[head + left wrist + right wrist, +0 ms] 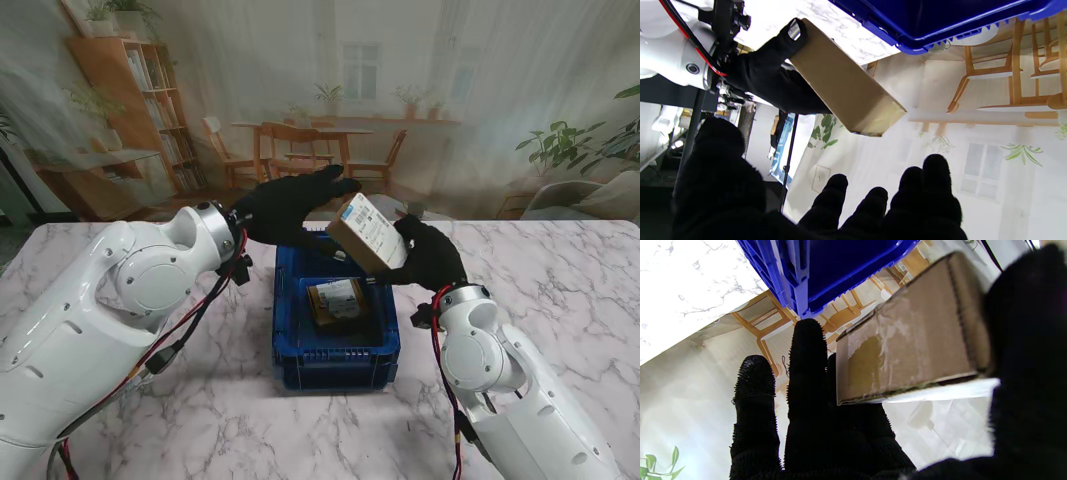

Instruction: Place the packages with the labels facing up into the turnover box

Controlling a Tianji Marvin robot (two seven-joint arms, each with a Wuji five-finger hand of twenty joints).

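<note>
A blue turnover box [336, 350] stands in the middle of the table with one brown package [338, 299] lying inside it, label up. Above the box's far right corner my right hand [430, 255] is shut on a cardboard package [366, 232], tilted, its white label facing up. In the right wrist view the same package [913, 336] sits between thumb and fingers [806, 373]. My left hand [290, 207] hovers just left of the package, fingers spread and holding nothing. The left wrist view shows the package [843, 83] apart from my fingertips [933, 176].
The marble table top [130, 420] stretches left and right of the box. The box's blue rim [940, 33] shows in the left wrist view, and its corner [800, 290] in the right wrist view. A printed room backdrop stands behind the table.
</note>
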